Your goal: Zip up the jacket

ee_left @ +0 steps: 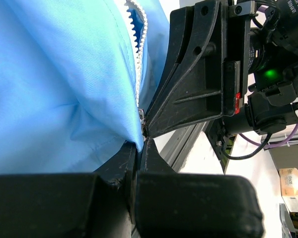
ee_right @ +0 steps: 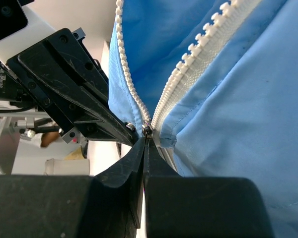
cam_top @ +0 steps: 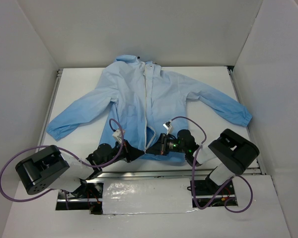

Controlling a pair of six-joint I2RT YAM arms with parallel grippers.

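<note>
The light-blue jacket lies spread flat on the white table, collar at the far side, and its whitish zipper is open down the front. Both grippers meet at the bottom hem, at the foot of the zipper. My left gripper is shut on the hem fabric just left of the zipper teeth. My right gripper is shut, its tips on the small metal zipper pull where the two rows of teeth join. The left gripper's fingers almost touch it.
A metal rail runs along the table's near edge just in front of the hem. Purple cables loop above both wrists. White walls enclose the table on the left, right and far sides. The sleeves stretch out toward both side walls.
</note>
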